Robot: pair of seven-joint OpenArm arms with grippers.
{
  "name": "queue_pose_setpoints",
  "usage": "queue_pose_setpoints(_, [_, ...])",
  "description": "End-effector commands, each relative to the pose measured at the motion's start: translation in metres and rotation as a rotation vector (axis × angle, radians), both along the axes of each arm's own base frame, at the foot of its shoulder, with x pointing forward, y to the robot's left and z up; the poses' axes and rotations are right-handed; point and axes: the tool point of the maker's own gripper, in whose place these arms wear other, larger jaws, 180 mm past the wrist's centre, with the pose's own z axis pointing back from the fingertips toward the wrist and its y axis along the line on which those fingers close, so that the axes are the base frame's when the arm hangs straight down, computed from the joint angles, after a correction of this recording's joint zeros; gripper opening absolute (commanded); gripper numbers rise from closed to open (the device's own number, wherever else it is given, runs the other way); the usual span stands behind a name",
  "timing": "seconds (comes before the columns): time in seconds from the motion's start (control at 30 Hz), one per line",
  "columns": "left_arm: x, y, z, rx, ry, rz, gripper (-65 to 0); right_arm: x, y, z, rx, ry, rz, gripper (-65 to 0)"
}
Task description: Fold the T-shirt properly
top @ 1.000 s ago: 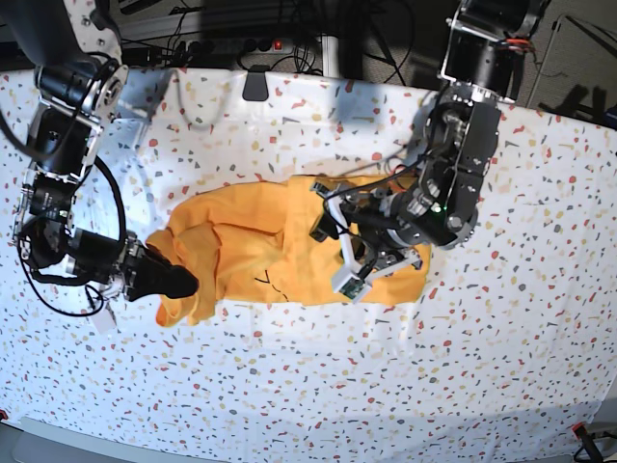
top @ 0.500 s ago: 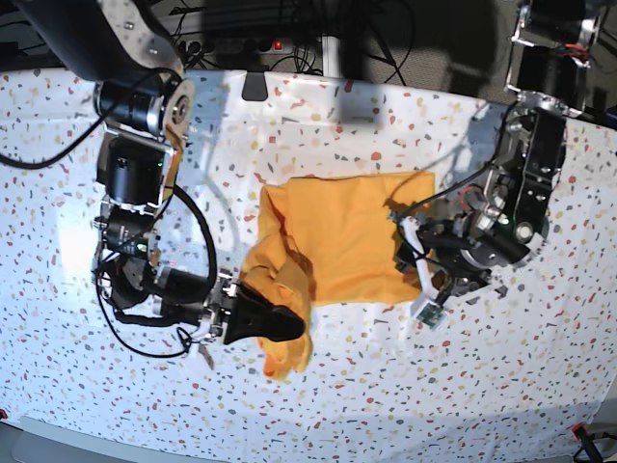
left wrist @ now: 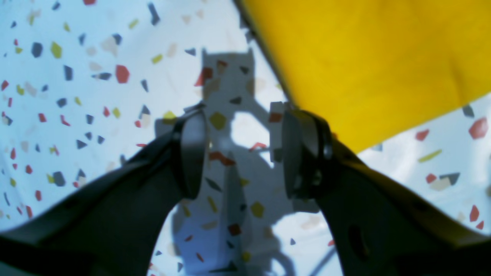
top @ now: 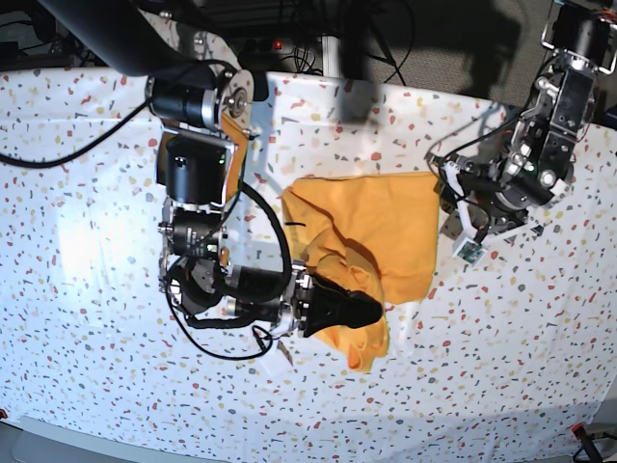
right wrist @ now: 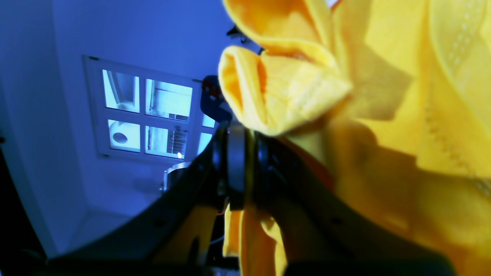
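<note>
The mustard T-shirt [top: 371, 227] lies mid-table on the speckled tablecloth [top: 87, 241], partly doubled over. My right gripper [top: 374, 311] is shut on a bunched fold of it near the shirt's front edge, and cloth hangs below the fingers. In the right wrist view the T-shirt [right wrist: 383, 115] bulges from the shut right gripper [right wrist: 242, 132]. My left gripper [top: 449, 205] stands open just off the shirt's right edge. The left wrist view shows the left gripper [left wrist: 238, 153] holding nothing over the cloth, with the T-shirt [left wrist: 364, 57] edge beside one finger.
The right arm's black links [top: 198, 193] rise over the table's left half. Cables and a power strip [top: 260, 43] run behind the back edge. The front edge [top: 289, 449] of the table crosses the bottom of the base view.
My right gripper has carried the shirt's left part rightward across the shirt. My left gripper has drawn back to the right, off the cloth.
</note>
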Motion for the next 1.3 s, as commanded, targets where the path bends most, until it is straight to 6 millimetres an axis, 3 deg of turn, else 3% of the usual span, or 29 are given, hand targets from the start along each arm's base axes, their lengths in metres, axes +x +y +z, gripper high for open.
queue_pose_setpoints(0.0, [0.011, 0.002, 0.013, -0.002, -0.048, -0.002, -34.5, 0.010, 0.008, 0.024, 0.030, -0.060, -0.002, -65.0])
queue_pose_setpoints(0.1, [0.010, 0.003, 0.012, 0.004, -0.037, 0.000, -34.5, 0.007, 0.013, 0.016, -0.012, -0.051, 0.013, -65.0])
queue_pose_setpoints(0.23, [0.013, 0.015, 0.013, 0.078, -0.057, 0.016, -34.5, 0.005, 0.016, 0.014, -0.026, -0.048, 0.028, -37.1])
queue_pose_setpoints(0.3, [0.019, 0.032, 0.016, 0.168, -0.094, 0.053, -34.5, 0.006, 0.016, 0.018, -0.004, -0.052, 0.024, -30.4])
queue_pose_setpoints(0.4, [0.025, 0.051, 0.023, 0.283, -0.144, 0.085, -34.5, 0.008, 0.016, 0.034, 0.084, -0.067, 0.010, -29.8])
queue_pose_setpoints(0.6, [0.031, 0.068, 0.032, 0.380, -0.194, 0.122, -34.5, 0.014, 0.008, 0.080, 0.317, -0.115, -0.025, -29.9])
queue_pose_setpoints(0.8, [0.041, 0.077, 0.047, 0.434, -0.275, 0.151, -34.5, 0.023, 0.007, 0.099, 0.318, -0.158, -0.020, -29.9])
queue_pose_setpoints(0.83, [0.045, 0.080, 0.056, 0.450, -0.323, 0.176, -34.5, 0.025, 0.011, 0.093, 0.249, -0.164, -0.009, -29.9])
queue_pose_setpoints(0.87, [0.049, 0.083, 0.068, 0.463, -0.379, 0.204, -34.5, 0.028, 0.015, 0.074, 0.104, -0.158, 0.010, -29.9])
queue_pose_setpoints(0.9, [0.052, 0.083, 0.081, 0.463, -0.431, 0.225, -34.5, 0.046, 0.012, 0.061, -0.019, -0.165, -0.067, -29.9])
queue_pose_setpoints(1.0, [0.055, 0.062, 0.119, 0.380, -0.545, 0.226, -34.5, 0.096, -0.017, 0.032, -0.337, -0.262, -0.305, -29.9])
queue_pose_setpoints(1.13, [0.038, 0.004, 0.159, 0.073, -0.601, 0.153, -34.5, 0.124, -0.046, 0.020, -0.566, -0.399, -0.444, -29.9])
queue_pose_setpoints(1.27, [0.021, -0.032, 0.151, -0.146, -0.544, 0.083, -34.5, 0.125, -0.054, 0.005, -0.726, -0.480, -0.413, -29.9])
